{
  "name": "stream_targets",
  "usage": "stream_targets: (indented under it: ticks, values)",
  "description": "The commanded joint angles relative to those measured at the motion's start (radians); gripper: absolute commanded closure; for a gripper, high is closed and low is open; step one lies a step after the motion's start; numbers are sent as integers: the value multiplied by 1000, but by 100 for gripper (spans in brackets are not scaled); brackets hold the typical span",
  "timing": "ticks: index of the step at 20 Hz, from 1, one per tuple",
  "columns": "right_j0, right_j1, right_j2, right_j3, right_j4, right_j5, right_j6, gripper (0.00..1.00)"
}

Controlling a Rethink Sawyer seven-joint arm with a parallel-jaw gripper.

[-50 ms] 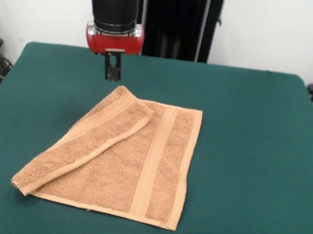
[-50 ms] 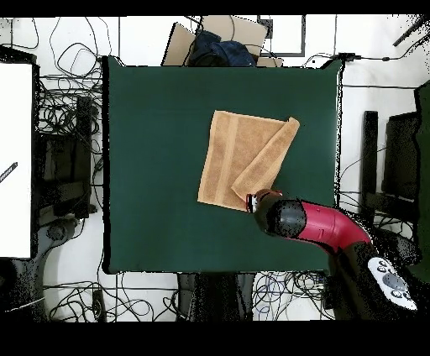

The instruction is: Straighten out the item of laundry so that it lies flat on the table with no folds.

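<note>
Green table [image 1: 246,133] | peach towel [image 1: 156,168] with one side folded over | gripper [image 1: 112,74] hovering above towel's corner, empty, fingers pinched together

A big dark green tabletop [image 1: 242,162] fills the frame. One peach-orange towel [image 1: 138,172] lies on it, lower left of middle, with one side folded over.

Tangled cables [image 2: 67,109] ring the floor; a cardboard box [image 2: 220,38] holds dark cloth [image 2: 220,50].
</note>
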Motion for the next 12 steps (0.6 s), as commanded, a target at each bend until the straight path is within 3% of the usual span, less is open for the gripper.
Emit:
stream_targets:
  ticks: [1,10,11,12]
  values:
    - [-9,4,82,30,25,78,60,100]
    - [46,-5,48,53,2,-24,129,100]
    - [53,-7,42,51,-2,-27,132,0]
    - [52,-8,44,55,-2,-30,131,0]
